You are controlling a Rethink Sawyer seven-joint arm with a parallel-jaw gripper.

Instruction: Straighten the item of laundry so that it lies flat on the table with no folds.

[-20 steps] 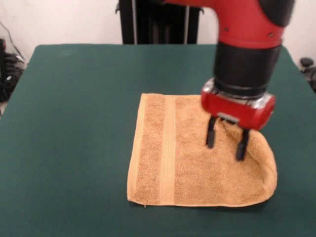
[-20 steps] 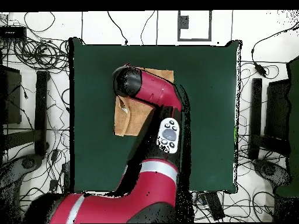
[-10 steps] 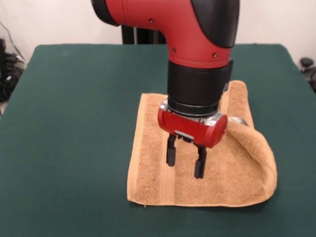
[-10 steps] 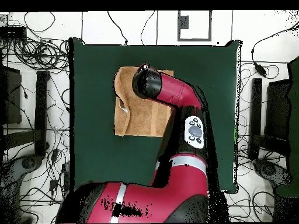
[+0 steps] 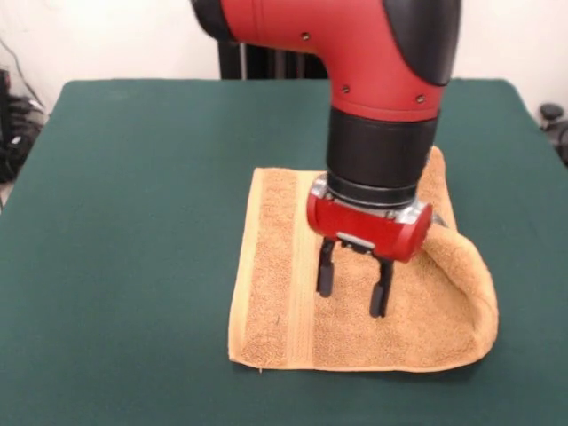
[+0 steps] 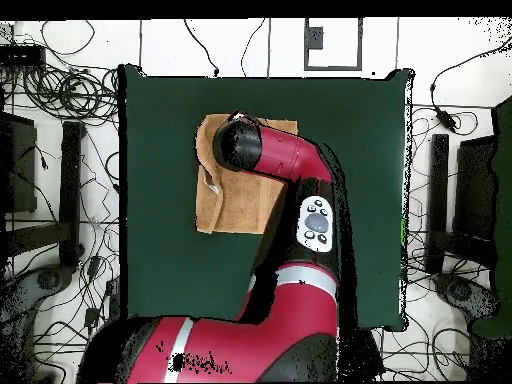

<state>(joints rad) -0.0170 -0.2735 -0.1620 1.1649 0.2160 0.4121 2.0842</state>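
The item of laundry (image 5: 275,266), an orange-tan terry towel, lies on the green table (image 5: 133,222). Its left part is flat, with a woven band running near the left end. Its right part is doubled over on itself in a rounded fold (image 5: 479,302) that bulges up. My gripper (image 5: 351,302) points down over the middle of the towel, open, with nothing between its black fingers (image 5: 326,271); I cannot tell whether the tips touch the cloth. In the overhead view the arm's wrist (image 6: 240,145) covers the gripper and much of the towel (image 6: 225,205).
Green cloth (image 6: 160,200) stretches widely around the towel on every side. Cables and dark equipment (image 6: 70,100) lie on the floor around the table. A black stand (image 5: 266,44) rises behind the table's far edge.
The gripper swept from the towel's right fold to its middle, then shifted slightly back to the right. It stayed open. The towel's fold looks the same.
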